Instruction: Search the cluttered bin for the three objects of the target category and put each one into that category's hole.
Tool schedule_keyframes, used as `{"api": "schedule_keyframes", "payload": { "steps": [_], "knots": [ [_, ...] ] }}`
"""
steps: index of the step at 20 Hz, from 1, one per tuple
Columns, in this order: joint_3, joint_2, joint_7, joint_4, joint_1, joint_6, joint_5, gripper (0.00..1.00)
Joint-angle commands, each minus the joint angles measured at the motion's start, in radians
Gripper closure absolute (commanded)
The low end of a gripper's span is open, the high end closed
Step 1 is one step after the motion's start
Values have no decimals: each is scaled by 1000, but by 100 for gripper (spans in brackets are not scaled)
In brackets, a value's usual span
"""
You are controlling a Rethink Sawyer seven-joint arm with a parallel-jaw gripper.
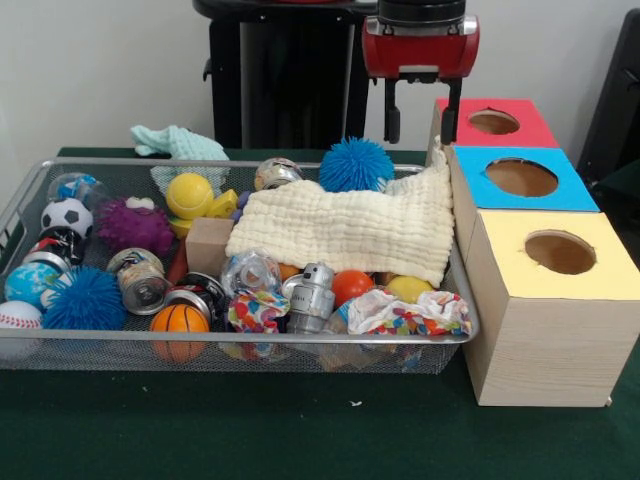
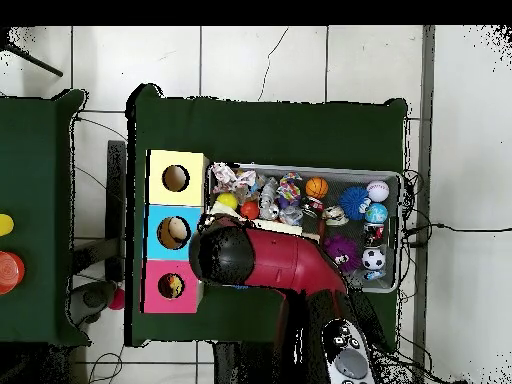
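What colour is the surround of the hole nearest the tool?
Blue: the surround beside the tool is blue, clearest in the front view.

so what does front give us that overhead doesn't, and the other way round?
Front only: the gripper open above the bin, and the cream cloth draped in the bin. No plush toy is visible.
Overhead only: the arm covering much of the bin's box end, plus a second table.
Both: bin, three-hole box, basketball.
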Motion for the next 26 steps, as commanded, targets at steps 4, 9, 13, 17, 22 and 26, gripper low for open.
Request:
{"api": "schedule_keyframes", "payload": {
  "steps": [4, 9, 13, 17, 22, 26],
  "knots": [
    [19, 17, 60, -8, -27, -16, -55, 0],
    [22, 22, 69, -13, -27, -37, -52, 0],
    [22, 25, 66, -7, -29, -50, -58, 0],
    [22, 31, 59, -15, -30, -40, -61, 0],
    [15, 29, 44, -19, -23, 67, -56, 0],
    [9, 5, 7, -36, -19, 227, -63, 0]
  ]
}}
